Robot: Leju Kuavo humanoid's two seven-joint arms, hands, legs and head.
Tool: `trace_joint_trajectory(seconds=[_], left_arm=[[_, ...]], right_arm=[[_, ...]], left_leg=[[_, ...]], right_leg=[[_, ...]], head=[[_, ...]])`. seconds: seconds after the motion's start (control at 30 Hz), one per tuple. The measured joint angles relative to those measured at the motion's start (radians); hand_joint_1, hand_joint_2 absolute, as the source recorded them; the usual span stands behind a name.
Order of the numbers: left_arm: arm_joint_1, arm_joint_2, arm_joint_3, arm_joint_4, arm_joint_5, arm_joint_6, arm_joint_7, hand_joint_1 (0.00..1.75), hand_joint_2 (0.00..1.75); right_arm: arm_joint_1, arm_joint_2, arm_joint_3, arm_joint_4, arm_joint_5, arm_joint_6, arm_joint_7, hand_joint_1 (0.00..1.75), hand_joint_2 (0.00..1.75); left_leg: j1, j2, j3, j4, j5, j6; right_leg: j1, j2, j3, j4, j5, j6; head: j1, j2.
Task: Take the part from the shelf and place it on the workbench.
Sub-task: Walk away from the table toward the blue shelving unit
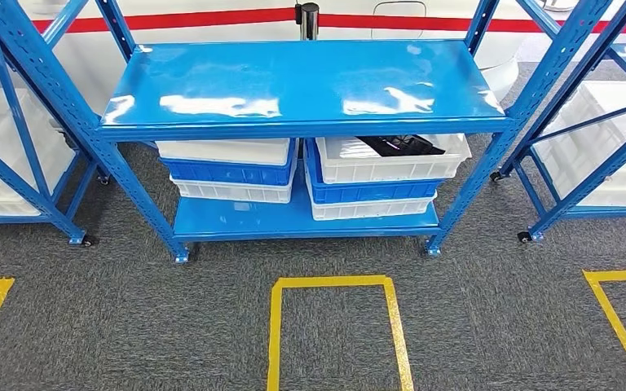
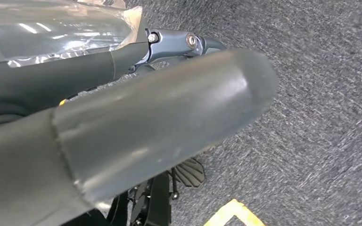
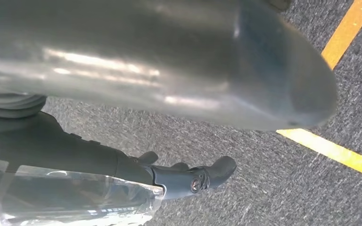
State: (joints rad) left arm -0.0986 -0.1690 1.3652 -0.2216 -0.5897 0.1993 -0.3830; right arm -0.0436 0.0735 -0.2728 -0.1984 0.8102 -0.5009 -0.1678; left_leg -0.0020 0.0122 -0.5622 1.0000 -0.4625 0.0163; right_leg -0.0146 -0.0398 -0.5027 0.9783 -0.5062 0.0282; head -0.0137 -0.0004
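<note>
1. Head view looks down at one blue shelf (image 1: 297,81) dead centre, with a glossy top deck and a lower deck. Part of another blue rack (image 1: 12,122) sits on the left and part of another (image 1: 587,114) on the right, so three racks in all, each with white bins.
2. Lower deck of the middle shelf holds two stacks of crates, three crates each: the left stack (image 1: 230,171) goes white, blue, white from the top, and so does the right stack (image 1: 379,175). Six crates total.
3. The part (image 1: 403,145) is a dark black thing lying in the top white crate of the right stack, under the top deck. Can't make out its shape beyond that.
4. Grey carpet floor (image 1: 130,326) has three yellow tape outlines: one in front of the shelf (image 1: 336,283), plus one cut off at each side.
5. Left wrist view gets you the left hand (image 2: 136,127): a fat grey thumb up close and darker fingers (image 2: 174,42) behind it, carpet and a yellow tape corner beyond. Nothing in it, but I can't tell how wide the fingers are.
6. Right wrist view, same deal: right hand (image 3: 169,70), thumb huge and blurry, dark fingers (image 3: 193,176) stretched out over carpet with a yellow line. Nothing held, spread unclear.
</note>
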Motion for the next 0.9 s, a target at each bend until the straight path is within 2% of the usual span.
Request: trace_joint_trajectory(seconds=[0.1, 0.2, 0.33, 0.57, 0.83, 0.9], left_arm=[[0.0, 0.0, -0.004, 0.0, -0.008, 0.002, 0.005, 0.0, 0.0], [0.0, 0.0, -0.012, 0.0, -0.021, 0.012, 0.015, 0.0, 0.0], [0.0, 0.0, -0.014, 0.0, -0.029, 0.022, 0.023, 0.0, 1.75], [0.001, -0.002, -0.023, 0.0, -0.043, 0.025, 0.036, 0.0, 1.75], [0.003, -0.006, -0.061, 0.001, -0.098, 0.02, 0.057, 0.0, 1.75], [0.003, -0.006, -0.073, 0.001, -0.112, 0.018, 0.062, 0.0, 1.75]], right_arm=[[0.001, 0.0, -0.002, 0.0, 0.011, 0.001, 0.041, 0.0, 1.75], [0.005, -0.001, -0.002, 0.001, 0.022, 0.001, 0.089, 0.0, 1.75], [0.011, -0.001, -0.002, 0.004, 0.028, 0.001, 0.142, 0.0, 1.75], [0.015, 0.0, -0.032, 0.005, -0.021, 0.013, 0.236, 0.0, 1.75], [0.016, 0.006, -0.083, 0.007, -0.036, -0.071, 0.483, 0.0, 1.75], [0.016, 0.012, -0.091, 0.007, -0.035, -0.078, 0.521, 0.0, 1.75]], left_leg=[[-0.001, 0.0, 0.0, 0.0, -0.001, 0.004], [-0.003, 0.0, 0.0, 0.0, -0.002, 0.006], [-0.004, 0.0, 0.0, 0.0, -0.002, 0.008], [-0.002, 0.0, 0.002, 0.0, -0.002, 0.008], [0.001, 0.0, 0.002, 0.0, -0.002, 0.008], [0.001, 0.0, 0.002, 0.0, -0.002, 0.008]], right_leg=[[-0.001, 0.0, 0.002, -0.004, 0.001, 0.002], [-0.002, 0.0, 0.002, -0.005, 0.002, 0.003], [-0.004, 0.0, 0.002, -0.005, 0.002, 0.011], [-0.005, 0.0, 0.001, -0.005, 0.002, 0.011], [-0.004, 0.0, 0.001, -0.005, 0.002, 0.011], [-0.004, 0.0, 0.001, -0.005, 0.002, 0.011]], head=[[0.0, 0.0], [0.0, 0.0], [0.0, 0.0], [0.0, 0.0], [0.0, 0.0], [0.0, 0.0]])
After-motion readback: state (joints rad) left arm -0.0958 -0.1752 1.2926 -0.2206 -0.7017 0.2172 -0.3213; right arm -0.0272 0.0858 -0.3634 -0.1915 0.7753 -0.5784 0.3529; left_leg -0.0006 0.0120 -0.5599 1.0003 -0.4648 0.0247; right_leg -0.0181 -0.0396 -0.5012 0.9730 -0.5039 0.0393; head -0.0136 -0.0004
